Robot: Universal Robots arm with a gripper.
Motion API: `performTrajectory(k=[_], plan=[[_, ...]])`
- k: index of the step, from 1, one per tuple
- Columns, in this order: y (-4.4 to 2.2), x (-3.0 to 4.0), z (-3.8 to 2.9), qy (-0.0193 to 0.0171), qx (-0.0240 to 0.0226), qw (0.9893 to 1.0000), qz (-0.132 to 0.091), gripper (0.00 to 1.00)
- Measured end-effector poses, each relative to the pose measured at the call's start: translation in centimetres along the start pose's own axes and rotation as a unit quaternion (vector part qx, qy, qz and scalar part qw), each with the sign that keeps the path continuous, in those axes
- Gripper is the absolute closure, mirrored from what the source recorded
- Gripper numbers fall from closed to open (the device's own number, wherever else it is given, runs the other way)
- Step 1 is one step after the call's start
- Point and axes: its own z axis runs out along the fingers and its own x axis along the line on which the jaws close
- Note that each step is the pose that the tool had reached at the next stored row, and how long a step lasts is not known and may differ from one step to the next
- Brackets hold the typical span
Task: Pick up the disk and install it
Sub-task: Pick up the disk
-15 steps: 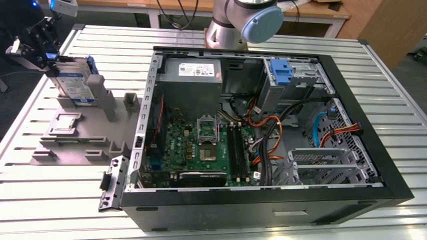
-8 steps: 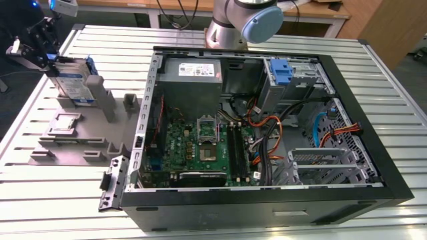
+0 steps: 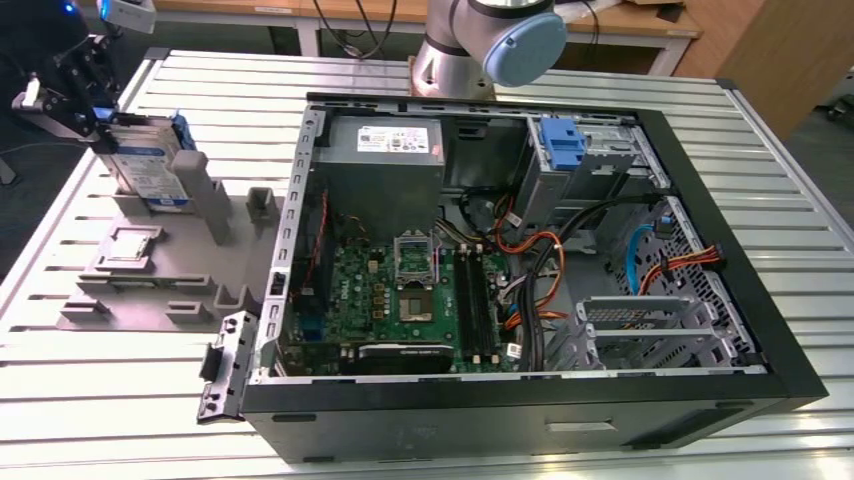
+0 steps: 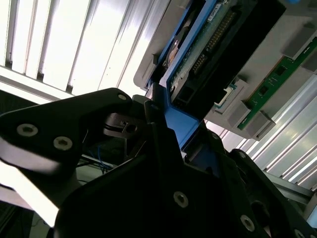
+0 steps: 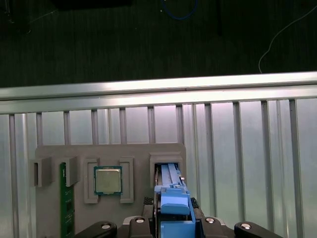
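Clamping the disk (image 5: 174,208), jaws sit near the first wrist view's processor (image 5: 108,180).

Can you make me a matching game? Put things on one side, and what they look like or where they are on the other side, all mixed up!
Things
1. the disk
2. the processor chip
3. the power-supply box
4. the memory stick

Clues
A. green, long and thin
B. inside the open computer case
C. standing upright in the grey holder, with a blue bracket around it
D. lying flat in a square pocket, silver on top

Pairs: 1-C, 2-D, 3-B, 4-A
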Motion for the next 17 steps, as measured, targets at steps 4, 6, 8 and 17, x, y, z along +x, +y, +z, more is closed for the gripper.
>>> performTrajectory(k=[4, 6, 8, 17], plan=[[0.0, 0.0, 0.0, 0.0, 0.0, 1.0, 0.0, 0.63], [0.0, 0.0, 0.0, 0.0, 0.0, 1.0, 0.0, 0.63], [0.01, 0.01, 0.0, 0.0, 0.0, 1.0, -0.008, 0.63], [0.02, 0.04, 0.0, 0.0, 0.0, 0.9998, -0.02, 0.63]])
